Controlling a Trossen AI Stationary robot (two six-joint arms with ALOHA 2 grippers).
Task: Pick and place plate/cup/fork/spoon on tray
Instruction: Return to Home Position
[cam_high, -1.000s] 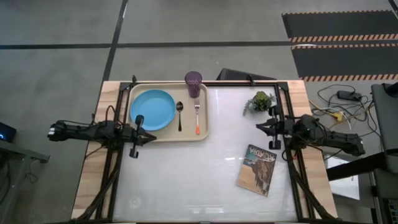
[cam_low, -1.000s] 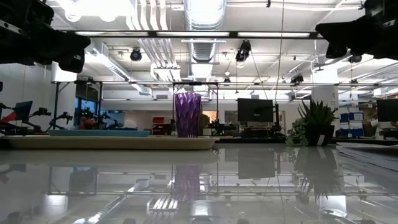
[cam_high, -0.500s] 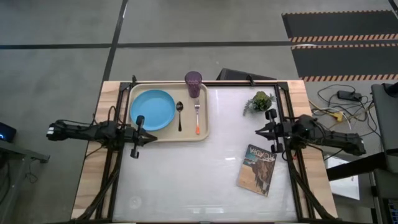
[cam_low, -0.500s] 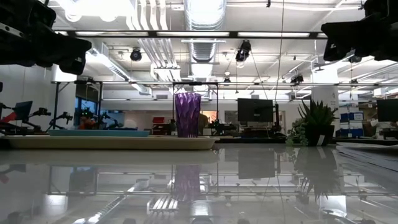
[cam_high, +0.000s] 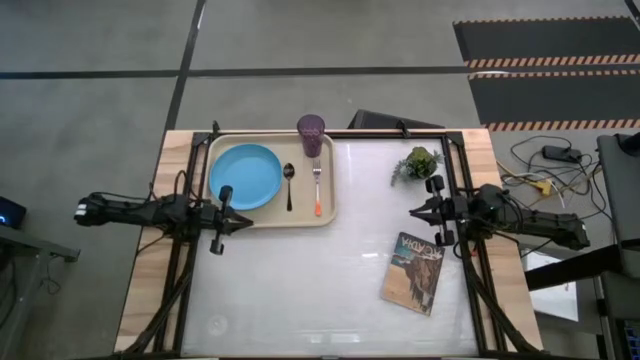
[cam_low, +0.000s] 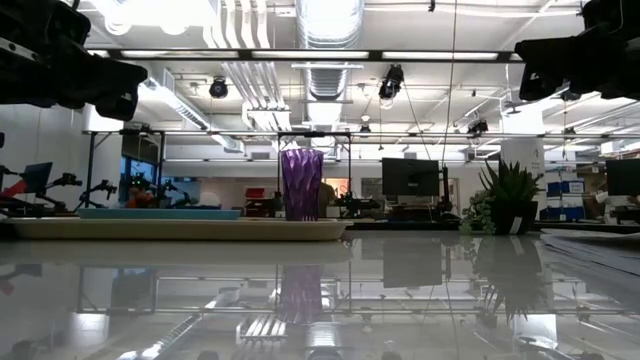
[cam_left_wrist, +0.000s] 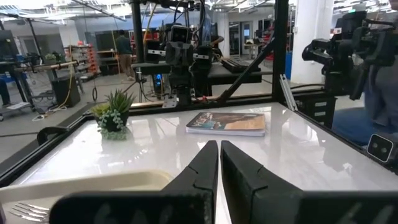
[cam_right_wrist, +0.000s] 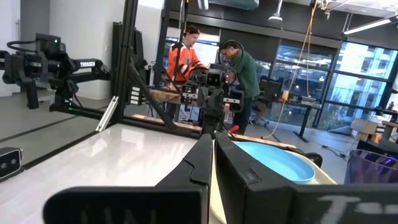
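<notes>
High view: the tray (cam_high: 325, 213) sits at the bench's 11 o'clock. On it lie the plate (cam_high: 246, 177), round, flat and light blue, then toward 3 o'clock the dark spoon (cam_high: 289, 184) and the orange-handled fork (cam_high: 317, 186). The purple cup (cam_high: 310, 134) stands at the tray's 12 o'clock edge. The left gripper (cam_high: 238, 220) hovers just off the tray's 7 o'clock corner; the right gripper (cam_high: 421, 208) waits at 3 o'clock.

Low view: the cup, translucent and upright, probably light and slick; best taken across mid-wall. The plate looks stiff; take it by the rim.

Left wrist view: the fingers (cam_left_wrist: 239, 180) are clenched together, empty.

Right wrist view: the fingers (cam_right_wrist: 241, 175) are likewise pressed together on nothing.
</notes>
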